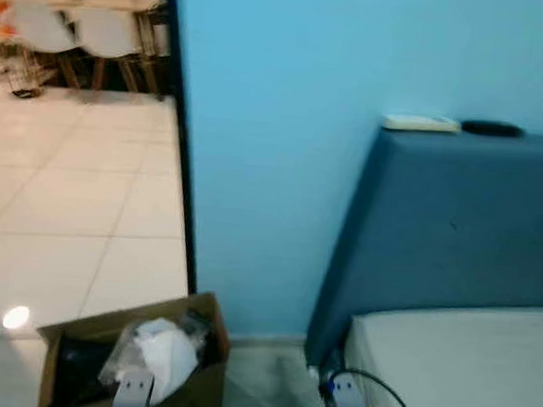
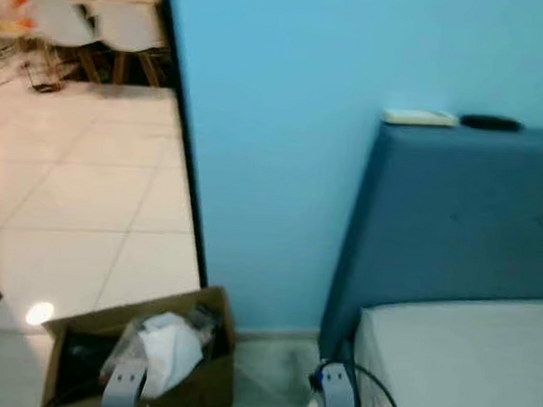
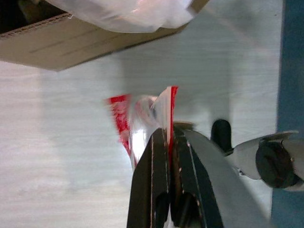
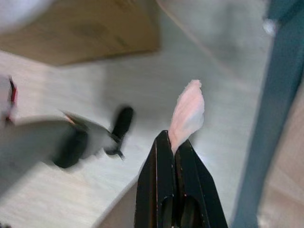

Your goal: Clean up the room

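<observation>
Red-and-clear wrapper (image 3: 142, 123) is pinched in the left gripper (image 3: 166, 137) over the floor, near the cardboard box (image 1: 194, 384). Right gripper (image 4: 173, 142) clamps a pale scrap (image 4: 188, 111) beside the bed (image 1: 465, 366). Farther left stand chairs (image 1: 78, 32).

You're in a home, at the edge of a bedroom: a bed (image 1: 465, 366) with a blue padded headboard (image 1: 456, 226) stands against a light blue wall (image 1: 277, 120). Past the doorway, white tiled floor (image 1: 67, 199) leads to white chairs (image 1: 88, 32) (a dining spot, apparently). A cardboard box (image 1: 194, 384) holds rubbish.
</observation>
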Robot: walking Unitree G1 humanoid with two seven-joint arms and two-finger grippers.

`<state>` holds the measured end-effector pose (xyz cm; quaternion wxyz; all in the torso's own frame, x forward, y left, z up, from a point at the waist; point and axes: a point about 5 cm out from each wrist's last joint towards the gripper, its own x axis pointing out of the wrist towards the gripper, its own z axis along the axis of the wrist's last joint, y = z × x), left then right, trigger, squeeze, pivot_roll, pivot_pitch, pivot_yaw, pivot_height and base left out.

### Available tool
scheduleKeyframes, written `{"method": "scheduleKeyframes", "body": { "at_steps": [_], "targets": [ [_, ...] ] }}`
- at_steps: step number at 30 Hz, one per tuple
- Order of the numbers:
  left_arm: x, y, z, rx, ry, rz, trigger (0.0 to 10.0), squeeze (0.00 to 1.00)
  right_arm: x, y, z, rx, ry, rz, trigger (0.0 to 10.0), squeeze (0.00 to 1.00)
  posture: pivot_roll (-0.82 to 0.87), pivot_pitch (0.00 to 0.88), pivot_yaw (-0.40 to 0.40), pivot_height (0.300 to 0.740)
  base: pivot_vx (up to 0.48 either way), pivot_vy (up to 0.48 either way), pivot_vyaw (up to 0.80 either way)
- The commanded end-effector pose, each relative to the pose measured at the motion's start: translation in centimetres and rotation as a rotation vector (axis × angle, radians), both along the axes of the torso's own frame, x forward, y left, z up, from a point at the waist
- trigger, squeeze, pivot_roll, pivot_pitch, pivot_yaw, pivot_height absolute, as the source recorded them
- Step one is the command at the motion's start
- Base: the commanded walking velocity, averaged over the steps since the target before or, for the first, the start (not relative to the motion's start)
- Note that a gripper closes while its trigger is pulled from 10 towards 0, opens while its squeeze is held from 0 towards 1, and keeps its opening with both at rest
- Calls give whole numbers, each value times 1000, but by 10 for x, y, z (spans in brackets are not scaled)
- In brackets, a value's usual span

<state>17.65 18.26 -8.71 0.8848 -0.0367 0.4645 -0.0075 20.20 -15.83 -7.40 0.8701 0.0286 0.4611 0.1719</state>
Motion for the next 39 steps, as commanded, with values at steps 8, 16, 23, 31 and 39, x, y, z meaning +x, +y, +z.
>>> {"method": "scheduleKeyframes", "body": {
  "at_steps": [8, 16, 23, 31, 39],
  "targets": [
    [2, -5, 0, -3, 1, -24, 10000, 0, -3, -4, -1, 9, 15, -23, 10000, 0, -93, 0, -58, 730, 0, 0, 600],
    [3, -5, 1, -4, -3, -24, 10000, 0, -2, -4, -1, 11, 10, -20, 10000, 0, -93, 0, -60, 730, 0, 0, 600],
    [4, -6, 1, -3, -6, -21, 10000, 0, -3, -4, -1, 8, 9, -11, 10000, 0, -91, 0, -64, 730, 0, 0, 600],
    [5, -6, 2, -4, -10, -16, 10000, 0, -4, -3, -1, 5, 11, -1, 10000, 0, -87, 0, -69, 730, 0, 0, 598],
    [12, -2, 5, -9, -35, 15, 10000, 0, -2, -4, -1, -6, -1, -10, 10000, 0, -87, 0, -62, 730, 0, 0, 537]
  ]
}}
